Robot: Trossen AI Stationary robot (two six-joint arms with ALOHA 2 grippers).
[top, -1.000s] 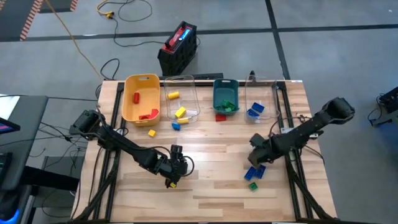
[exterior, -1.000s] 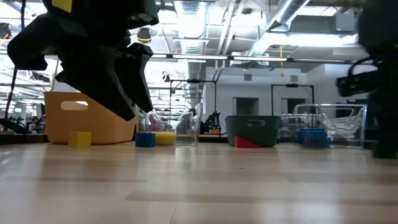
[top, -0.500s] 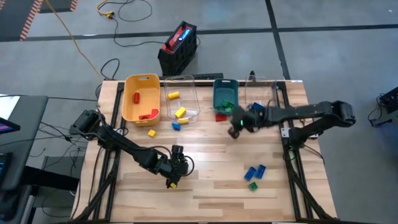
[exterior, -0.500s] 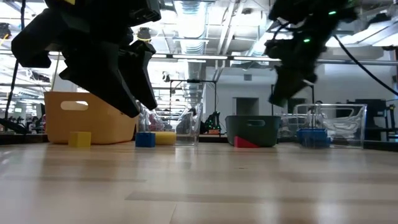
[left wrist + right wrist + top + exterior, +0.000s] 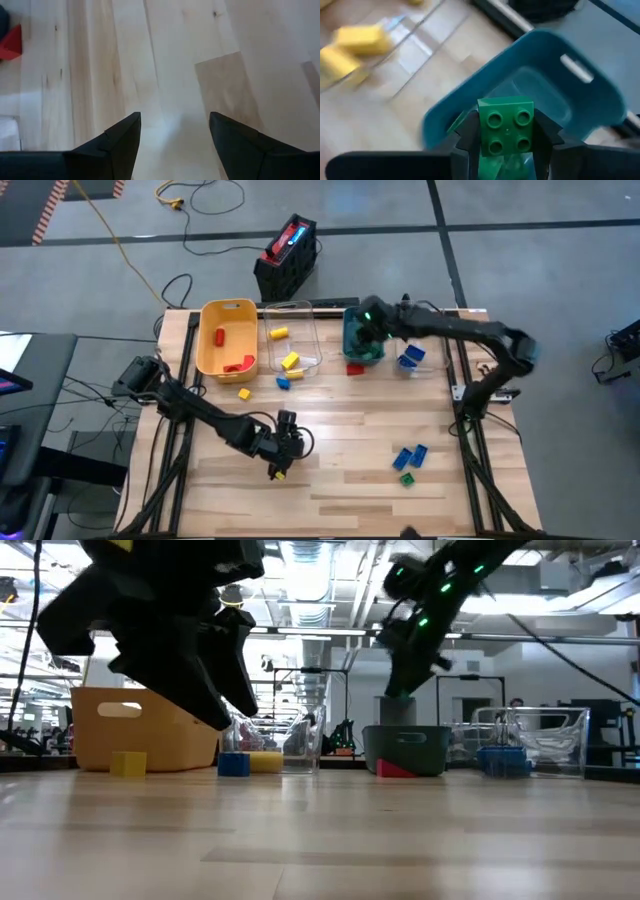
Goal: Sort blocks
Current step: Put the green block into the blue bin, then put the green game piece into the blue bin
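My right gripper hangs over the teal bin at the far edge, shut on a green studded brick. The bin's open inside lies just beyond the brick. In the low view this gripper is above the bin's rim. My left gripper is over the near middle of the table, open, with only bare wood between its fingers. Loose blocks lie on the wood: two blue and a green at the near right, and a red one beside the teal bin. My right gripper pinches the green brick by two opposite side walls, one finger on each side. The fingers slant downward from the table's right. The brick is lifted clear above the teal bin, its studded face turned toward the wrist camera.
Four bins stand in a row at the far edge: a yellow bin with red blocks, a clear bin with yellow blocks, the teal bin with green ones, and a clear bin with blue ones. A yellow and a blue block lie in front.
My right gripper has swung up from beside the loose blue and green blocks at the near right, toward the far edge and leftward, and now hangs over the teal bin. The loose blocks have stayed where they were.
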